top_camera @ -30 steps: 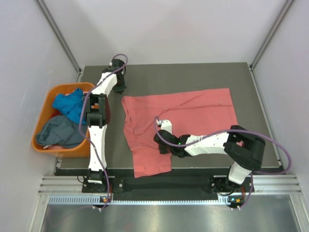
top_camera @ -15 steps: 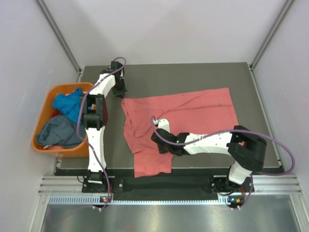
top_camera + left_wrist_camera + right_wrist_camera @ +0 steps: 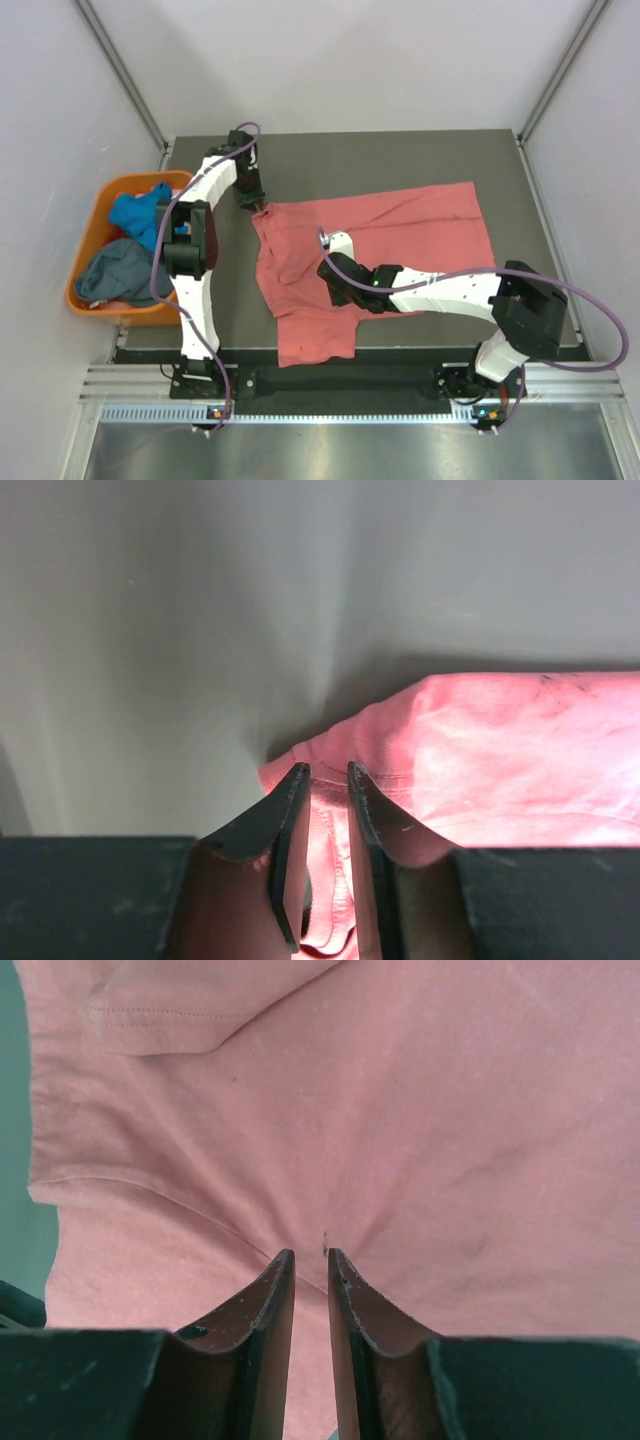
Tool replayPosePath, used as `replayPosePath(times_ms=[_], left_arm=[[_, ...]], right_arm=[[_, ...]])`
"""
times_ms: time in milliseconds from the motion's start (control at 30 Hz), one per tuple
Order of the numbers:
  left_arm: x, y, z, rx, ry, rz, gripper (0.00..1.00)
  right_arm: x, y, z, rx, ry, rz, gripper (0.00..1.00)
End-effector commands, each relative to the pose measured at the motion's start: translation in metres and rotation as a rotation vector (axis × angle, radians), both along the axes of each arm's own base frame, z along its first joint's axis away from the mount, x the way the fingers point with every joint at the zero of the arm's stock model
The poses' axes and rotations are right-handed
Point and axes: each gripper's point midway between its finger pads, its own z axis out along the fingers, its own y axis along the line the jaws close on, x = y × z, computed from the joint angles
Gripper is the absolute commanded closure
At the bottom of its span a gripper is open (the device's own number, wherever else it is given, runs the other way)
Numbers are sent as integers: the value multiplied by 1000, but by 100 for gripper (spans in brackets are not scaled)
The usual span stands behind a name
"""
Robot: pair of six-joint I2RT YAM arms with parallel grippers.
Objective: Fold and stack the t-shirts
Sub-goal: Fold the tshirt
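Observation:
The salmon-pink t-shirt (image 3: 400,235) lies spread on the dark table. My left gripper (image 3: 256,203) is at its far left corner and is slightly open there; in the left wrist view the pink cloth (image 3: 500,750) runs between the narrow jaws of the gripper (image 3: 328,770). My right gripper (image 3: 336,277) is over the shirt's middle left, slightly open above the cloth; wrinkles radiate from the gripper (image 3: 310,1255) across the shirt (image 3: 400,1110). The bright blue t-shirt (image 3: 140,215) and the slate grey-blue t-shirt (image 3: 120,272) lie crumpled in the tub.
The orange plastic tub (image 3: 84,252) stands off the table's left edge, beside the left arm. White walls enclose the table on three sides. Bare dark table (image 3: 400,160) shows behind the pink shirt and to its right.
My left gripper moved from the bare table behind the shirt to its far left corner and began to open. My right gripper shifted slightly farther up the shirt.

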Motion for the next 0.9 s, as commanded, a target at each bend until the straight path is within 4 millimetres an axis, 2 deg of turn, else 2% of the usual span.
replayPosePath(times_ms=[0, 167, 233, 500, 700, 867], left_arm=[[10, 5, 26, 23, -67, 10, 72], [21, -3, 58, -10, -159, -46, 66], [23, -8, 59, -36, -170, -72, 63], [19, -14, 38, -43, -132, -185, 59], [26, 7, 13, 48, -72, -173, 58], [30, 7, -10, 31, -38, -173, 58]], right_arm=[[12, 6, 31, 57, -60, -16, 79], [13, 7, 31, 64, -63, -17, 79], [14, 8, 33, 66, -67, -12, 79], [16, 9, 38, 69, -76, -8, 78], [17, 9, 41, 74, -80, -10, 78], [19, 8, 47, 82, -91, -11, 78]])
